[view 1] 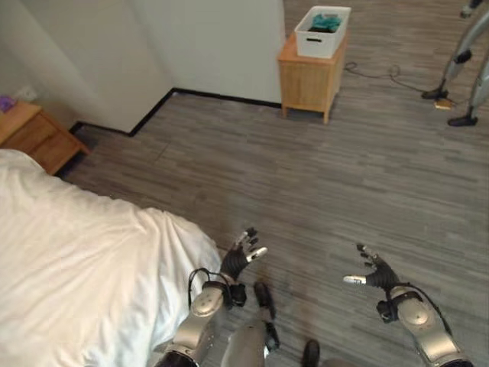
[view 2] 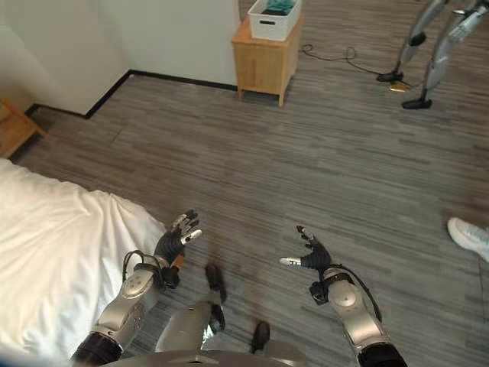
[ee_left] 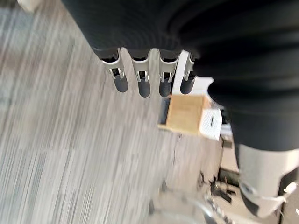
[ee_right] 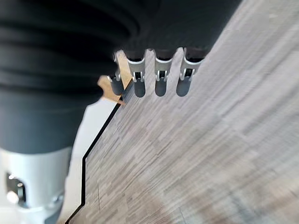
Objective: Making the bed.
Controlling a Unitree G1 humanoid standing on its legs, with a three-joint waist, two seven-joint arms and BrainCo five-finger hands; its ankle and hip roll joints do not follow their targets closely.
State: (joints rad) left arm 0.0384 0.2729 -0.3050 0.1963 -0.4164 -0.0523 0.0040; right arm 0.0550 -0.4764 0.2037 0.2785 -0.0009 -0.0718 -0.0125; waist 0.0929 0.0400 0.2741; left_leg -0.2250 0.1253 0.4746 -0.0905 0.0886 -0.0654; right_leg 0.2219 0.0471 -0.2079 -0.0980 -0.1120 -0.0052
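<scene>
Fingers of both hands are spread loose and hold nothing: the left hand (view 1: 238, 258) hangs over the wood floor (view 1: 321, 183) just beside the corner of the bed, and the right hand (view 1: 376, 274) hovers over bare floor well apart from it. Each wrist view shows straight fingers (ee_left: 144, 81) with floorboards past them, nothing between them and the thumb.

The white duvet (view 1: 69, 260) covers the bed at the robot's left, its rumpled corner drooping over the mattress edge toward the floor. That corner lies left of and just behind the left hand, so the left arm is clearly the nearer one; the right would have to cross the body to reach it. The bed seems to run away toward the upper left, though its far end is cut off, so I am not sure of its long axis.

A brown nightstand (view 1: 34, 134) stands by the wall near the bed. Farther off, a wooden cabinet (view 1: 309, 76) carries a white bin (view 1: 322, 32). Another robot's legs (view 1: 466, 69) stand at the far right, and a person's shoe (view 2: 470, 233) shows on the floor
</scene>
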